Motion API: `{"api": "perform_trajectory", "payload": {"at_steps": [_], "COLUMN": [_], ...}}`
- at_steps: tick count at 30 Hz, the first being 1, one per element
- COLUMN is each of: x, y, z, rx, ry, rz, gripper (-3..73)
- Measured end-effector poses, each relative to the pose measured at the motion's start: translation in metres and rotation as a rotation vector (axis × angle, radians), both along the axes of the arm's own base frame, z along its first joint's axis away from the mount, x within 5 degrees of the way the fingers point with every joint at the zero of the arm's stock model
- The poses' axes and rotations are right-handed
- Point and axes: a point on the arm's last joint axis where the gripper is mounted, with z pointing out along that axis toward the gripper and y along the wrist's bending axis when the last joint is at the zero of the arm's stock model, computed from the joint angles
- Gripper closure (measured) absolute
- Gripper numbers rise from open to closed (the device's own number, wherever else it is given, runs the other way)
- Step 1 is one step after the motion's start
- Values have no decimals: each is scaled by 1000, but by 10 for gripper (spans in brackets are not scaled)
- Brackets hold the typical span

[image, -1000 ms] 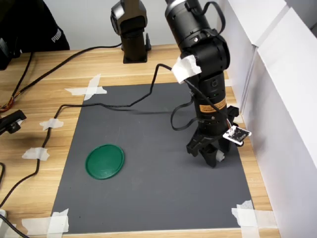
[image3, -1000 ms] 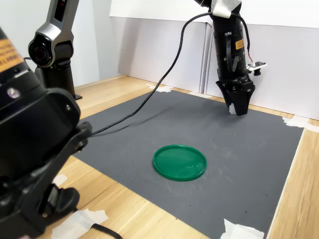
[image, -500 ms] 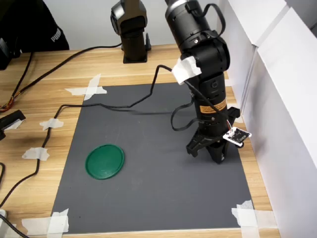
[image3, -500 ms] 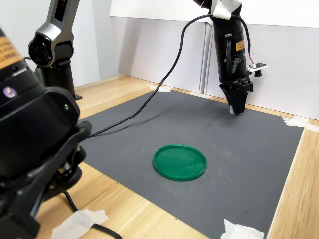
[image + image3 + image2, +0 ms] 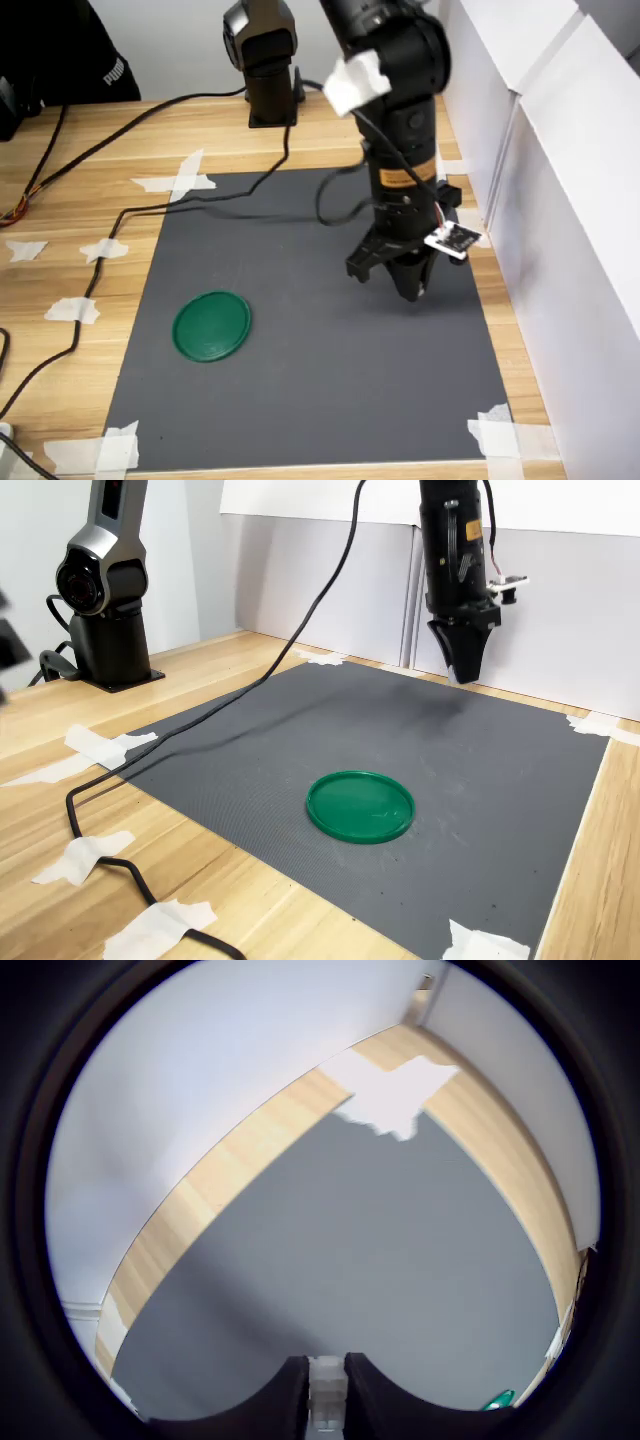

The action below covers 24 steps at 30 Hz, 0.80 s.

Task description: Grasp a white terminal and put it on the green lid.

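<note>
Now raised | gripper [image 5: 412, 291] clamps white terminal [image 5: 326, 1392]; green lid [image 5: 211, 325] unmoved

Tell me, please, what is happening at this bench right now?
A single robot arm's gripper is shut on a small white terminal, pinched between its fingertips as the wrist view shows. It hangs above the grey mat, raised off it. The green lid lies empty on the mat, towards the first exterior view's left, so the placing is not yet done.
</note>
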Motion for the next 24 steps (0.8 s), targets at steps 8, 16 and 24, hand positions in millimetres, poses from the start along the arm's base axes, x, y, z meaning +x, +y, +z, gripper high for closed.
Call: {"api": "perform_trajectory", "payload": {"at_steps": [8,16,24], "x": [7,10,9], "y": [-72,-144,-196], "z": [34,37,36], "rx": [-49,-61,-110], "ry": [-62,-22,-34], "rz": [-31,-81,-112], "gripper": [614,614,614]}}
